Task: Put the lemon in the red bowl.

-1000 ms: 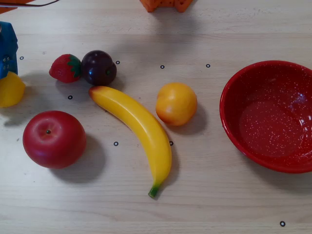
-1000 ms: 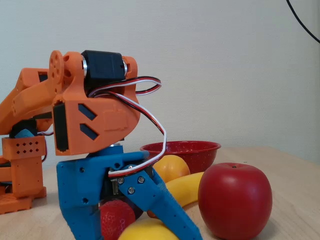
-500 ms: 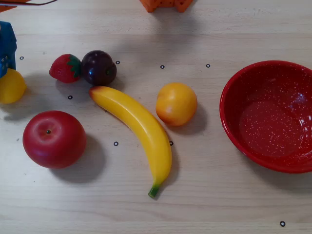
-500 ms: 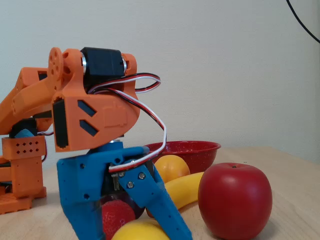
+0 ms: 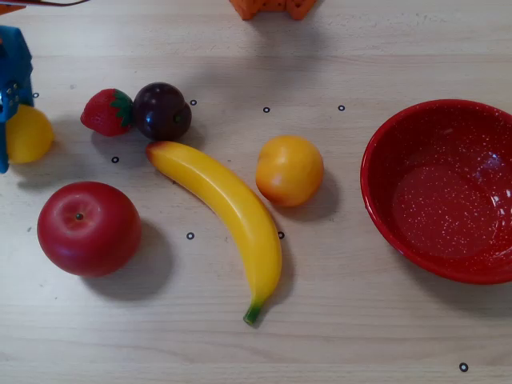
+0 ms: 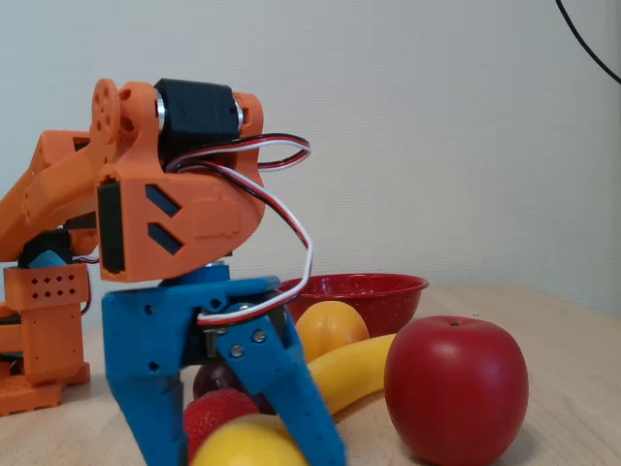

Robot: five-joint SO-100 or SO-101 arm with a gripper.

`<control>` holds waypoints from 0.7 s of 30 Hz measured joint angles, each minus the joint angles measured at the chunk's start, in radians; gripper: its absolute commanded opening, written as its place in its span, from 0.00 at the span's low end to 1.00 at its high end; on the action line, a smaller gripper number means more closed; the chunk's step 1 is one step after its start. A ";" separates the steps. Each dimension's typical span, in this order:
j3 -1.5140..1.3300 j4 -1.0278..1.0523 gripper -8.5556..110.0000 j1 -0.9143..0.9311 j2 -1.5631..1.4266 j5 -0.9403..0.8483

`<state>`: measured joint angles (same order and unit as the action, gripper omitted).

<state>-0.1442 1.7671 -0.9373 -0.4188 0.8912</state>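
The lemon point(image 5: 30, 134) lies on the table at the far left edge of the overhead view, left of the strawberry. In the fixed view it shows at the bottom point(image 6: 243, 445). My blue gripper point(image 5: 8, 128) is lowered over it with the jaws spread, one finger point(image 6: 146, 388) on each side of the lemon. I cannot tell whether the fingers press on it. The gripper point(image 6: 238, 451) hangs from the orange arm. The red bowl point(image 5: 376, 188) stands empty at the right edge, and behind the fruits in the fixed view point(image 6: 388, 291).
Between lemon and bowl lie a strawberry point(image 5: 108, 112), a dark plum point(image 5: 162, 110), a red apple point(image 5: 88, 228), a long banana point(image 5: 228, 212) and a round orange-yellow fruit point(image 5: 289, 170). The arm's orange base point(image 5: 272, 6) is at the top edge.
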 measured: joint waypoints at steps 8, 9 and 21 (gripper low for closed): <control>-0.144 0.025 0.07 0.002 -0.291 -0.075; -0.176 0.025 0.07 0.002 -0.337 -0.086; -0.695 0.031 0.07 0.202 -0.884 -0.311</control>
<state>-0.8391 1.7978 -0.7348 -1.3023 0.5798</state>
